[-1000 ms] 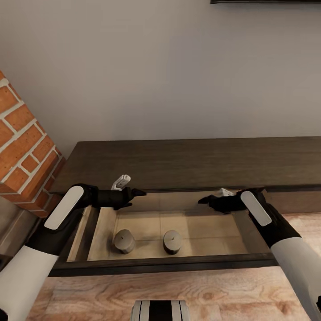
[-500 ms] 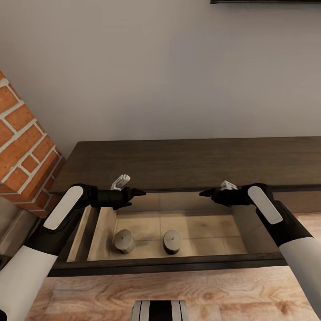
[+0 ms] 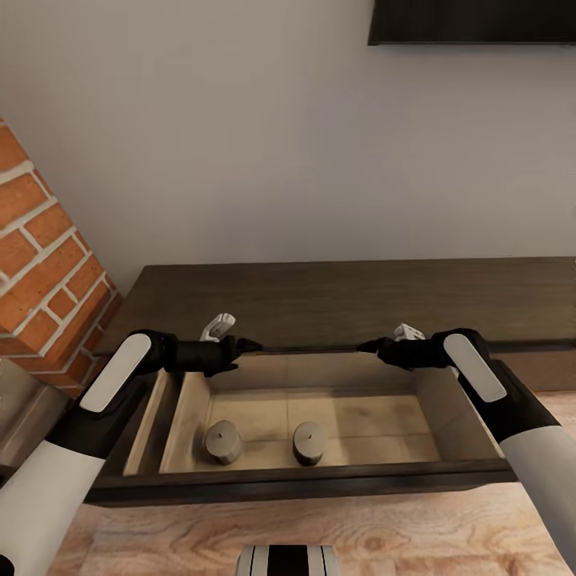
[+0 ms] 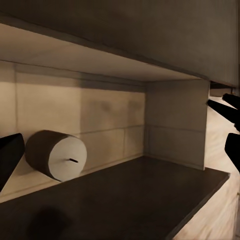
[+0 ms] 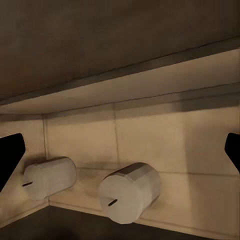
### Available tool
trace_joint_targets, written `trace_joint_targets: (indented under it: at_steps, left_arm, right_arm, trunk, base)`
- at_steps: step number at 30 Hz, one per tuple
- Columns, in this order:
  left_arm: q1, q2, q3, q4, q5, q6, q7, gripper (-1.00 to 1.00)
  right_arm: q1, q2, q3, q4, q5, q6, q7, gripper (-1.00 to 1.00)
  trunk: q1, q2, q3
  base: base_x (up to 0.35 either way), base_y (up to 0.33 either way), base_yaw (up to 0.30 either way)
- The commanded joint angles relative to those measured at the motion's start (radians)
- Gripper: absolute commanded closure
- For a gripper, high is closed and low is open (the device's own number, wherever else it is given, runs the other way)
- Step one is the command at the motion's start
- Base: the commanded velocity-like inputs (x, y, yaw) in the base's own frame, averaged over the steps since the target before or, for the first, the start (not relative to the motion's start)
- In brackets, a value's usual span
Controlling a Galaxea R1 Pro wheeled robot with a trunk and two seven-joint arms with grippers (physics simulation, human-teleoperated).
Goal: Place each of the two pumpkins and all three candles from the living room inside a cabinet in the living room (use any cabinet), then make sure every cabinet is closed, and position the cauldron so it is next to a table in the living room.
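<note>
Status: cabinet (image 3: 336, 300) drawer pulled out toward the robot, interior exposed. Two candles (image 3: 223, 441) standing upright on the drawer floor, side by side, near the front wall and toward the left half; close together, not touching. Same two candles seen in the right wrist view (image 5: 130, 192), wicks facing the camera.

Left gripper (image 3: 248, 346) held above the rear left part of the drawer, tip pointing inward toward the centre. Right gripper (image 3: 370, 347) held above the rear right part, tip pointing back at the left one. Nothing between either pair of fingers. In both wrist views, fingertips visible at opposite edges of the picture, well apart, so both grippers judged spread wide and empty.

Brick column (image 3: 40, 264) at the left of the cabinet; plain wall (image 3: 280, 144) behind; wooden floor (image 3: 320, 528) in front of the drawer.

Progress, as a judgement:
- Done: two of three candles inside the cabinet.
- Outstanding: third candle, both pumpkins; not visible here.
- Outstanding: drawer closure. Panel open at present, so the "every cabinet closed" condition unmet.
- Outstanding: cauldron placement beside a table; not visible here.

Roughly two of five items stowed; most of the task remaining.
</note>
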State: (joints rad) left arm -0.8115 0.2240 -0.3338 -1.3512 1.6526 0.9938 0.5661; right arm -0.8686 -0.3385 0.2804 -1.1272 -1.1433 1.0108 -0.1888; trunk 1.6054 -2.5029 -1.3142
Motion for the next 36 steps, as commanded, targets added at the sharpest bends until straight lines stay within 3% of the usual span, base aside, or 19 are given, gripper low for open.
trace_joint_targets:
  at_steps: [1, 12, 20, 24, 29, 36]
  left_arm:
    - [0.0, 0.0, 0.0, 0.0, -0.001, 0.0, 0.0, -1.0]
    - [0.0, -0.006, 0.001, 0.003, -0.001, -0.001, 0.0, -1.0]
    - [0.0, -0.017, 0.0, 0.01, -0.001, -0.001, 0.0, -1.0]
    - [0.0, -0.038, 0.002, 0.069, -0.003, -0.006, 0.0, -1.0]
    - [0.0, -0.045, 0.002, 0.099, -0.004, -0.013, 0.0, -1.0]
    - [0.0, -0.045, 0.004, 0.089, 0.003, -0.013, 0.0, -1.0]
  right_arm:
    - [0.0, 0.0, 0.002, 0.0, 0.001, 0.0, 0.0, -1.0]
    - [0.0, 0.001, 0.019, 0.0, 0.001, 0.0, 0.0, -1.0]
    - [0.0, 0.001, 0.019, 0.0, 0.0, 0.0, 0.0, -1.0]
    - [0.0, 0.001, 0.019, 0.0, 0.0, 0.0, 0.0, -1.0]
    - [0.0, 0.001, 0.02, 0.0, 0.0, 0.0, 0.0, -1.0]
    - [0.0, 0.004, 0.055, 0.001, -0.002, -0.001, 0.001, -1.0]
  trunk:
    - [0.0, 0.0, 0.004]
    - [-0.005, 0.003, 0.047]
    - [-0.035, 0.057, 0.072]
    - [-0.05, 0.085, 0.084]
    - [-0.07, 0.12, 0.1]
    - [-0.096, 0.169, 0.122]
  base:
    - [0.0, 0.0, 0.0]
    - [-0.028, 0.0, 0.0]
    - [-0.31, 0.0, 0.0]
    - [-0.333, 0.0, 0.0]
    - [-0.24, 0.0, 0.0]
    - [-0.018, 0.0, 0.0]
